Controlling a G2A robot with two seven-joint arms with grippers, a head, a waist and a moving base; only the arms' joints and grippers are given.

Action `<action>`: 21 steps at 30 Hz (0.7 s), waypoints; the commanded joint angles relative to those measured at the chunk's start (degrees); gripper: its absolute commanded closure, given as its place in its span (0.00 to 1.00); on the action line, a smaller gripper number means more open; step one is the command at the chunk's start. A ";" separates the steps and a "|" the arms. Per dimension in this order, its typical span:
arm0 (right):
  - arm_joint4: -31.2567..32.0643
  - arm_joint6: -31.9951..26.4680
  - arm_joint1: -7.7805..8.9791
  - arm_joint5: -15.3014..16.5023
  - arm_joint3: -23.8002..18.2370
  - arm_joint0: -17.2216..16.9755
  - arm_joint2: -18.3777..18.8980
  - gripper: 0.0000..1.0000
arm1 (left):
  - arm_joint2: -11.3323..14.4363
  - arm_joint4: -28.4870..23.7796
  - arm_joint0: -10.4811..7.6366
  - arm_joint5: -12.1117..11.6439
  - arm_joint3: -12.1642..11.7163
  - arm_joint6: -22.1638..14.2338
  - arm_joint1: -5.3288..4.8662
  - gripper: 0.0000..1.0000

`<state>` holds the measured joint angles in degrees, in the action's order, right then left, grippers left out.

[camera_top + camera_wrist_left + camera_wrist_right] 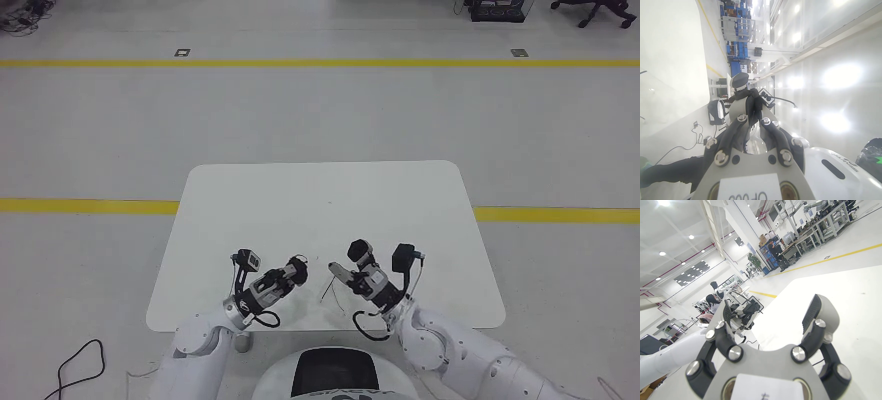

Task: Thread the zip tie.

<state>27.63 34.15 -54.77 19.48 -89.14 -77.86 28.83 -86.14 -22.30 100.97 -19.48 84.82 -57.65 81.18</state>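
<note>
A thin dark zip tie (329, 290) lies on the white table (320, 200) near its front edge, between the two arms. My left gripper (299, 267) is just to the left of it, well above the table. In the left wrist view the left gripper (752, 103) has its black fingers pressed together, and I see another thin black zip tie held between them. My right gripper (346, 262) is just to the right of the tie. Its ribbed pads (811, 311) stand wide apart and the right gripper (770, 311) holds nothing. The left gripper (745, 311) faces it across a short gap.
The table's front edge (300, 328) runs close under both wrists. Bare tabletop (848, 291) stretches beyond the grippers to the far edge. A yellow floor line (90, 206) passes behind the table.
</note>
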 commanded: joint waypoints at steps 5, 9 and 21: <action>-1.38 0.85 1.08 0.00 -1.59 1.33 -2.58 0.00 | -0.37 -1.71 -0.20 0.00 -0.38 -1.30 0.18 1.00; -1.38 0.85 1.08 0.00 -1.59 1.33 -2.58 0.00 | -0.37 -1.71 -0.20 0.00 -0.38 -1.30 0.18 1.00; -21.10 -19.52 3.36 0.00 -6.82 3.72 -0.61 0.00 | -1.17 -11.84 -1.66 3.88 -2.98 -6.17 -0.96 1.00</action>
<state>9.23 17.72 -51.81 19.48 -95.54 -74.41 27.65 -87.23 -33.30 99.40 -15.61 82.21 -63.10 80.35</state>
